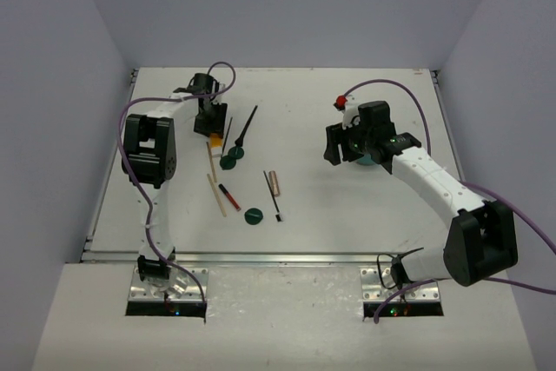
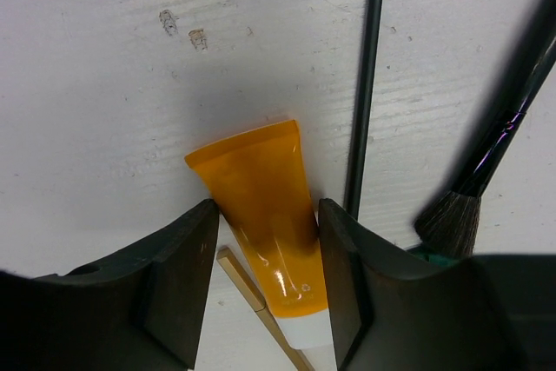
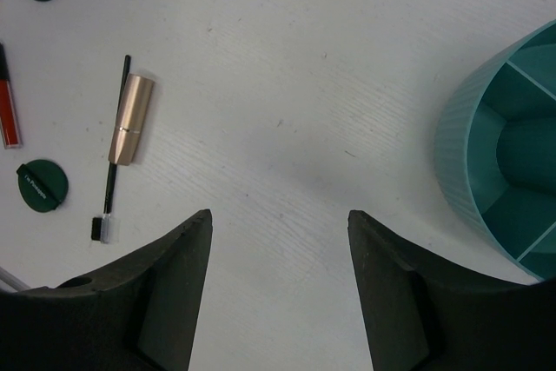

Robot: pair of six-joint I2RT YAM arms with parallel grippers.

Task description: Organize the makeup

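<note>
— Claws first: how do the two stand?

— Left claw [image 2: 268, 215] is spread, down at the table [image 1: 365, 206], one finger on each side of the orange tube [image 2: 261, 188]. Whether the pads touch it, I cannot tell. Right claw [image 3: 280, 215] is spread as well, over the table with nothing between its fingers, the container [image 3: 456, 154] just beside it.

— One container?

— One, teal, round, divided inside. It stands well apart from the makeup, which all lies loose on the table's left half.

— Count it, biggest down.

— Three black pieces: one big brush [image 2: 491, 141] and one thin stick [image 2: 363, 93], both just right of the orange tube, and one small brush [image 3: 111, 162] nearer the middle. Two wooden sticks: one stick [image 2: 241, 277] reaching the orange tube's cap end, the other stick [image 1: 218, 195] closer to the arms. One lip gloss tube, red and black, beside that second stick. One beige tube [image 3: 132, 119], lying against the small brush.

— And the discs?

— Three dark green ones in the top view: two discs [image 1: 230, 161] at the big brush's bristles, one disc [image 3: 41, 186] near the small brush's head. The first two overlap.
</note>
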